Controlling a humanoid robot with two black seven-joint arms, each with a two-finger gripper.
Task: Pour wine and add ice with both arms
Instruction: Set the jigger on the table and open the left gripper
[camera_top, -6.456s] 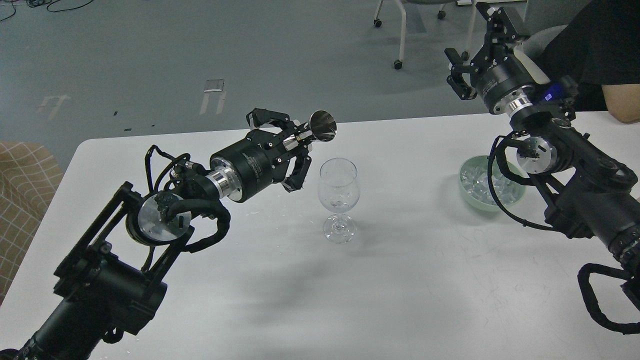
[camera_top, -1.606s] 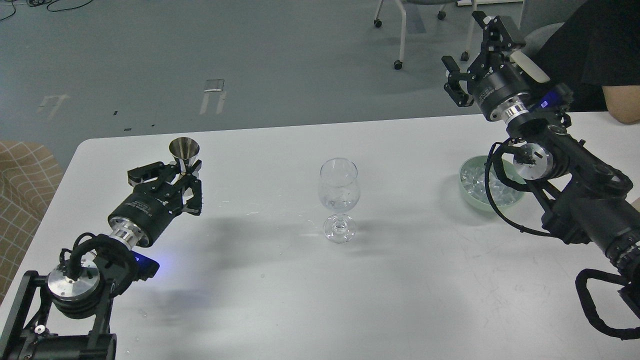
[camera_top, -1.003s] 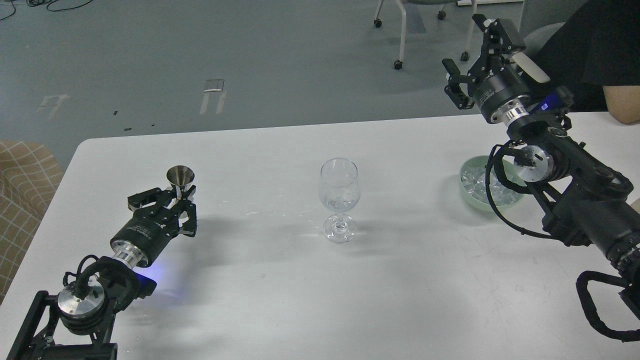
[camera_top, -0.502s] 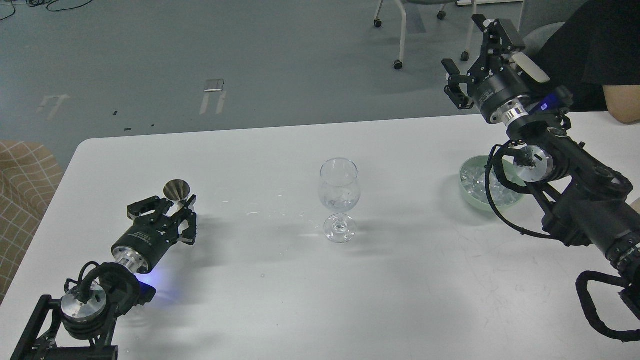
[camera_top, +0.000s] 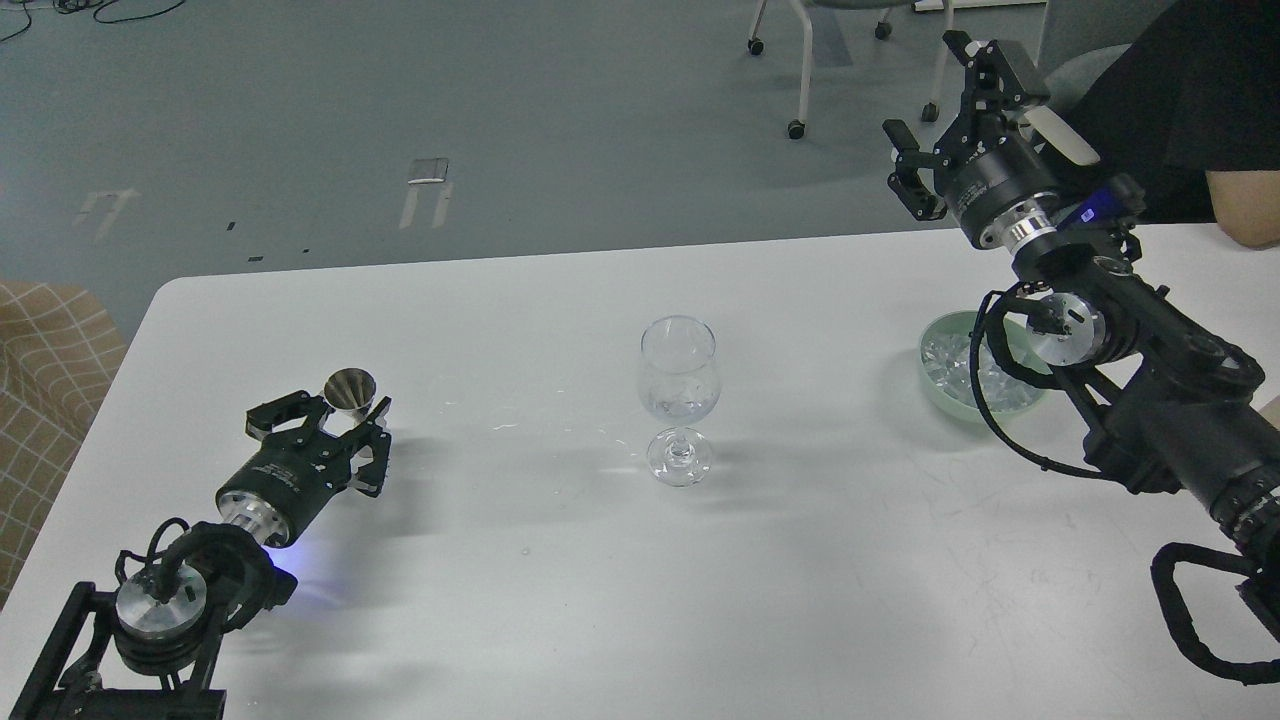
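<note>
Now lowering the jigger (camera_top: 350, 388) toward the worktop (camera_top: 560, 560) on the left, well apart from the glass (camera_top: 679, 385), having tipped over its rim some seconds back. Left pincer (camera_top: 335, 425) clamping the jigger's stem, cup upright, sinking closer to the surface than half a second ago. Whether the base is touching the worktop: cannot tell. Wine (camera_top: 680, 406) sitting as a thin clear pool low in the glass bowl, so judging the pour as done. Ice (camera_top: 965, 372) lying in the green bowl (camera_top: 935, 385) at the right, none visible in the glass. Right pincer (camera_top: 950, 120) hanging high above and behind that bowl, fingers apart, holding nothing, barely shifting. Likely releasing the jigger next, then passing work to the right arm for the ice.
</note>
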